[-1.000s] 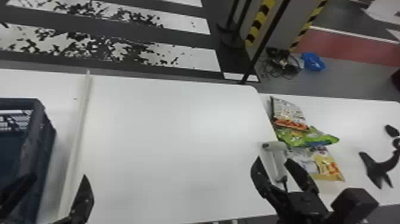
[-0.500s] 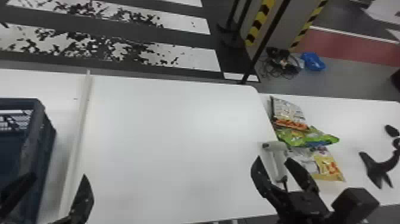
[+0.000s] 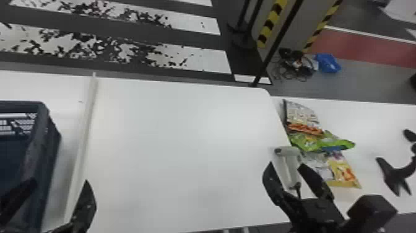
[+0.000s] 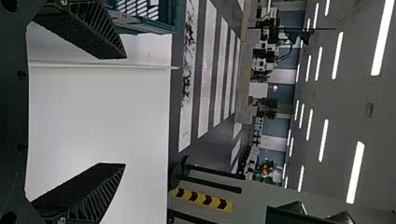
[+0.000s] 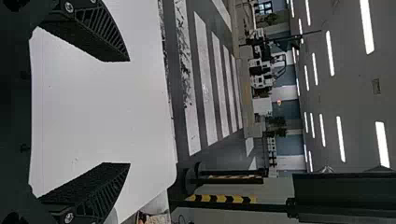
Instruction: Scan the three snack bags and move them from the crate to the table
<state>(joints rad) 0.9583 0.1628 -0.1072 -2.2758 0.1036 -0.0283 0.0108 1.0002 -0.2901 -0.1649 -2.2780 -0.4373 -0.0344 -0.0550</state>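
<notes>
Staying still as before, left arm [image 3: 83, 210] and right arm [image 3: 320, 212] keep jaws apart.

crate [image 3: 35, 151]: blue | table [image 3: 179, 148]: white | middle bag [image 3: 309, 143]: green (loud) | tape [image 3: 272, 23]: yellow-black stripes

Workshop-like hall, yellow-black hazard tape [image 3: 271, 24], white floor stripes [image 3: 213, 60], ceiling lights [image 4: 383, 37]
</notes>
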